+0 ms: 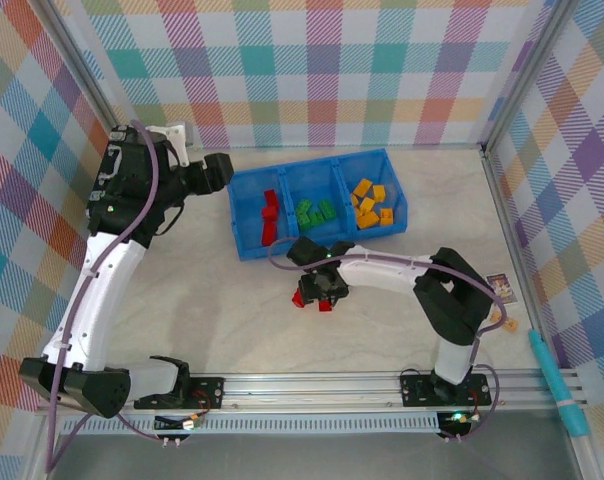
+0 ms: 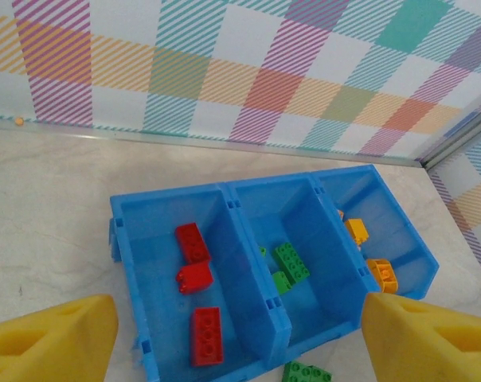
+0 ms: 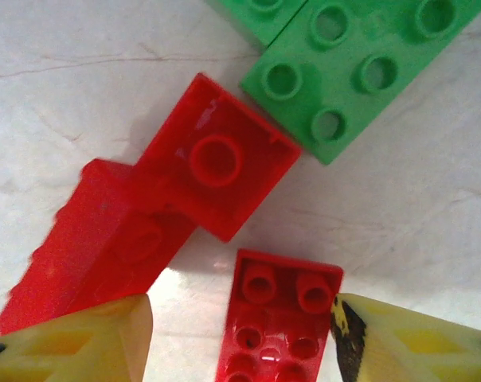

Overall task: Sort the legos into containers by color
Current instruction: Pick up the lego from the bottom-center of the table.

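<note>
On the counter [image 1: 232, 310], just in front of the blue bin [image 1: 247, 205], the right tool [image 3: 239, 314] is hanging with fingers apart. A red lego [image 3: 276, 318] is lying between them, long sides facing the fingers. The left tool [image 2: 236, 334], also spread wide, is hanging farther off.

I work on a pale, marble-veined tabletop [image 1: 232, 320]. Plaid panels in pastel stripes close it in: the far wall [image 1: 312, 70], the left wall [image 1: 22, 150] and the right wall [image 1: 572, 170]. A slotted metal rail [image 1: 312, 385] runs along the near edge. The light is even and soft.
</note>
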You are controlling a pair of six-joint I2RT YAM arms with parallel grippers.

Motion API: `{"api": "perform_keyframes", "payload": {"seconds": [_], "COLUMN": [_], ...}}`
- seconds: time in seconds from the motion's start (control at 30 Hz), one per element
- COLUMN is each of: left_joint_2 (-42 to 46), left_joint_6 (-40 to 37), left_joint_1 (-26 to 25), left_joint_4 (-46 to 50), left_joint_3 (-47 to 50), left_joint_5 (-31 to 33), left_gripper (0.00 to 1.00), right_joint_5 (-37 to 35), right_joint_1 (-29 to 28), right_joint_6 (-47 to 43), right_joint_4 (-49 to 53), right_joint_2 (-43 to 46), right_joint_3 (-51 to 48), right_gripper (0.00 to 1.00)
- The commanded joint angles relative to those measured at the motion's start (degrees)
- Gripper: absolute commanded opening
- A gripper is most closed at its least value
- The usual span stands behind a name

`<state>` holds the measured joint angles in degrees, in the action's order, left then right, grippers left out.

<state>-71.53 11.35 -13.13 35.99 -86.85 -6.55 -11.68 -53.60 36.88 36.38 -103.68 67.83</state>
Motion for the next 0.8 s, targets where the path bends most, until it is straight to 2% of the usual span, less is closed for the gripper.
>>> {"api": "perform_keyframes", "payload": {"seconds": [0.0,0.23,0.57,0.77], "left_joint_2": [-0.4,-0.5,0.0,0.9], "left_joint_6": [-1.6,-0.5,-1.6,-2.6], "left_joint_1": [-0.6,-0.7,-0.6,-0.6], "left_joint_4": [0.7,-0.7,-0.3,-0.3], "left_joint_3": [-1.8,-0.5,-0.8,-0.2], "left_joint_5": [-0.4,-0.8,-0.3,0.5], "left_gripper": [0.8,0.8,0.81,0.81], "right_joint_5": [-1.2,-1.7,-1.1,-1.9], "right_joint_1": [0.0,0.0,0.0,0.1], "right_joint_6": [-1.1,0.2,-0.7,-3.9], "right_joint_4": [3.8,4.7,5.7,10.9], "right_joint_2": [-1.6,0.8,0.5,4.8], "right_joint_3": [0.6,-3.8,-4.1,-1.3], "right_gripper": [0.58,0.52,0.29,0.26]}}
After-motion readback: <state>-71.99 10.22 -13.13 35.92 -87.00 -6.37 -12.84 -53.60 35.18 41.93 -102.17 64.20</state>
